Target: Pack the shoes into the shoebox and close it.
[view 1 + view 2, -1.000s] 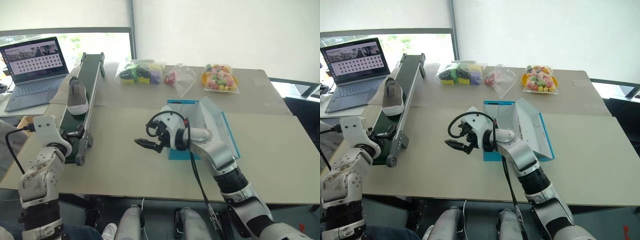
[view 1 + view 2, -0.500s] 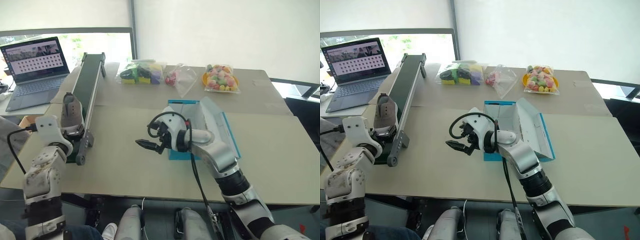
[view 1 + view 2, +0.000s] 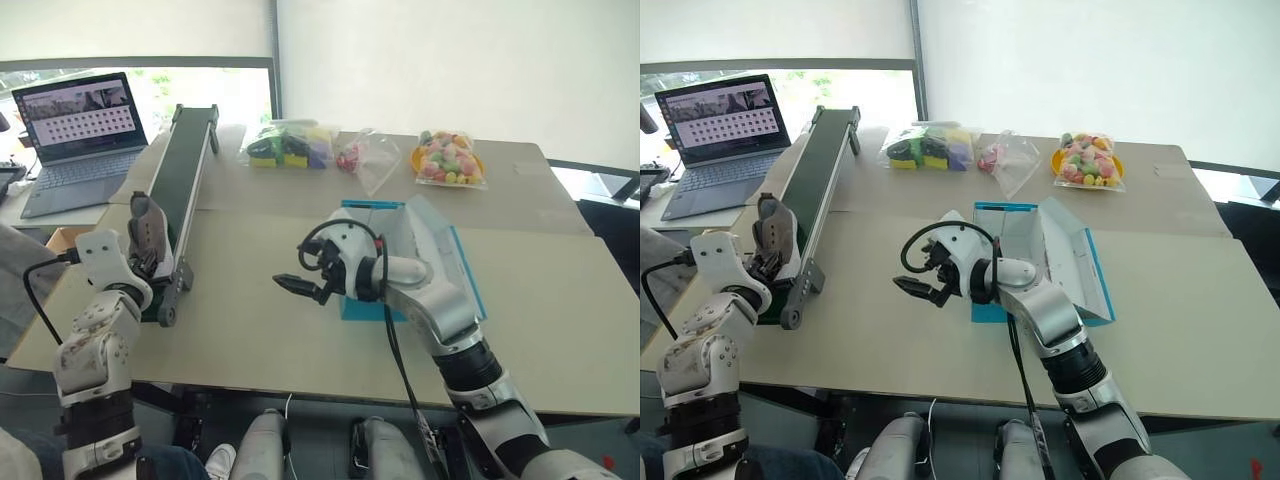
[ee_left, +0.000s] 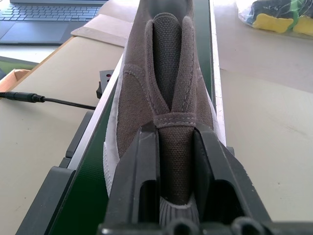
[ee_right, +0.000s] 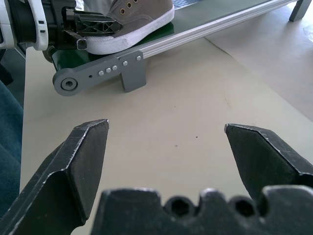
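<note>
Grey sneaker pinched at its toe by the left gripper on the conveyor, awaiting carry to the blue shoebox; right gripper spread

Head stereo pair is looking forward and down over the beige table. Left wrist camera is sitting close to a grey canvas sneaker at 12 o'clock. Right wrist camera, low over the tabletop, is sharing that sneaker.

No legible text, label or number anywhere; laptop screen thumbnails too small.
</note>
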`<action>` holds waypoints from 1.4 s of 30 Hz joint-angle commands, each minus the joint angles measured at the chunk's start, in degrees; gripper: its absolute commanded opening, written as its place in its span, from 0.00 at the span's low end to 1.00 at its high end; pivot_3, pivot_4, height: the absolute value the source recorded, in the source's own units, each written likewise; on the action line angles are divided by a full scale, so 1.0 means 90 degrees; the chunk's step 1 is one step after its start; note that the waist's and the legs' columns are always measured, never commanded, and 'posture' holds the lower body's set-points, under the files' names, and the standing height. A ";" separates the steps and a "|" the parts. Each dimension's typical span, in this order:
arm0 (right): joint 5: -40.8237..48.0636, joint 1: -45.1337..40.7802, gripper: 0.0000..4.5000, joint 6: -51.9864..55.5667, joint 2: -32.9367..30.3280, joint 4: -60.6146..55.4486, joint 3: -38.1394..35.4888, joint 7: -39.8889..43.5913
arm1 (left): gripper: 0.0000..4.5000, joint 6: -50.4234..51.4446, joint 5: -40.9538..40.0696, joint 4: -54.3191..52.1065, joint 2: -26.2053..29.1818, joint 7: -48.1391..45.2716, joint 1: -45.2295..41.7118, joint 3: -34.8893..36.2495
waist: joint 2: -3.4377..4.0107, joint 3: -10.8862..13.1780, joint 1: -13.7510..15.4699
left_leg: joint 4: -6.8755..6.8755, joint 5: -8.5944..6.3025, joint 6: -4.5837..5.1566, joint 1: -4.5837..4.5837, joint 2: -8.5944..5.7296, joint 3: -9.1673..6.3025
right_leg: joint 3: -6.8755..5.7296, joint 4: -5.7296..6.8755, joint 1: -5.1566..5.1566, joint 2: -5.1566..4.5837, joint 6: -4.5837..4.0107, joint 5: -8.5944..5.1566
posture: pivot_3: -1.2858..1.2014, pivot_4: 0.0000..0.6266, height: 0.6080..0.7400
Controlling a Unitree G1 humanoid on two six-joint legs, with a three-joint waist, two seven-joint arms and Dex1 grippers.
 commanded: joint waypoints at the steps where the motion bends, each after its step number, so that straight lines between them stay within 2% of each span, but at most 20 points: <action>1: 0.0094 -0.0183 1.00 -0.0044 0.0017 -0.0177 -0.0194 -0.0008 | 0.18 0.0011 -0.0062 0.0023 -0.0068 -0.0009 -0.0149 -0.0032 | 0.0000 0.0000 0.0018 | 0.0000 0.0000 0.0000 0.0000 0.0000 0.0000 | 0.0000 0.0000 0.0000 0.0000 0.0000 0.0000 | 0.52 0.24 0.70; 12: 0.0104 -0.0320 1.00 -0.0155 0.0207 0.0136 -0.0445 -0.0263 | 0.18 -0.0849 -0.0358 -0.0556 -0.0489 -0.0053 -0.0347 0.0217 | -0.0003 0.0001 0.0021 | 0.0001 0.0000 0.0000 -0.0014 0.0000 0.0001 | -0.0004 -0.0008 -0.0005 0.0001 0.0001 0.0001 | 0.52 0.24 0.70; 19: 0.1357 -0.1085 1.00 0.1059 0.1464 0.1197 -0.2620 -0.1780 | 0.18 -0.0562 -0.1192 -0.1321 -0.0822 -0.0420 -0.0387 -0.0143 | -0.0005 0.0003 -0.0018 | 0.0002 0.0001 0.0002 -0.0016 -0.0001 0.0009 | -0.0003 -0.0008 -0.0005 0.0013 0.0040 0.0027 | 0.52 0.24 0.70; 21: 0.2267 -0.1505 1.00 0.1738 0.1934 0.1661 -0.3651 -0.2397 | 0.18 -0.0412 -0.1384 -0.1517 -0.0959 -0.0521 -0.0382 -0.0481 | -0.0005 0.0003 -0.0024 | 0.0002 0.0002 0.0002 -0.0015 0.0000 0.0008 | -0.0003 -0.0007 -0.0003 0.0016 0.0040 0.0028 | 0.52 0.24 0.70; 23: 0.2799 -0.1764 1.00 0.2230 0.2162 0.1920 -0.4200 -0.2738 | 0.18 -0.0310 -0.1500 -0.1601 -0.1074 -0.0588 -0.0399 -0.0739 | -0.0005 0.0004 -0.0016 | 0.0003 0.0002 0.0003 -0.0016 -0.0002 0.0007 | -0.0004 -0.0007 -0.0001 0.0017 0.0041 0.0030 | 0.52 0.24 0.70; 29: 0.3284 -0.2046 1.00 0.2948 0.2225 0.1921 -0.4092 -0.3044 | 0.18 -0.0073 -0.1879 -0.1725 -0.1519 -0.0980 -0.0620 -0.1674 | -0.0003 0.0005 -0.0118 | 0.0003 0.0003 0.0005 -0.0020 -0.0005 0.0014 | 0.0000 -0.0013 -0.0002 0.0016 0.0043 0.0030 | 0.52 0.24 0.70; 36: 0.3522 -0.2210 1.00 0.2697 0.2188 0.2219 -0.4247 -0.3321 | 0.18 0.0226 -0.2298 -0.1824 -0.1705 -0.1220 -0.0769 -0.2188 | -0.0003 0.0005 -0.0262 | 0.0004 0.0006 0.0009 -0.0011 -0.0004 0.0008 | 0.0004 0.0000 0.0000 0.0025 0.0044 0.0030 | 0.52 0.24 0.70; 42: 0.3730 -0.2415 1.00 0.2197 0.2110 0.2527 -0.4725 -0.3669 | 0.18 0.0293 -0.2308 -0.1847 -0.1764 -0.1191 -0.0720 -0.2341 | -0.0002 0.0005 -0.0289 | 0.0004 0.0022 0.0036 -0.0015 -0.0006 0.0003 | 0.0007 -0.0005 0.0001 0.0028 0.0044 0.0030 | 0.52 0.24 0.70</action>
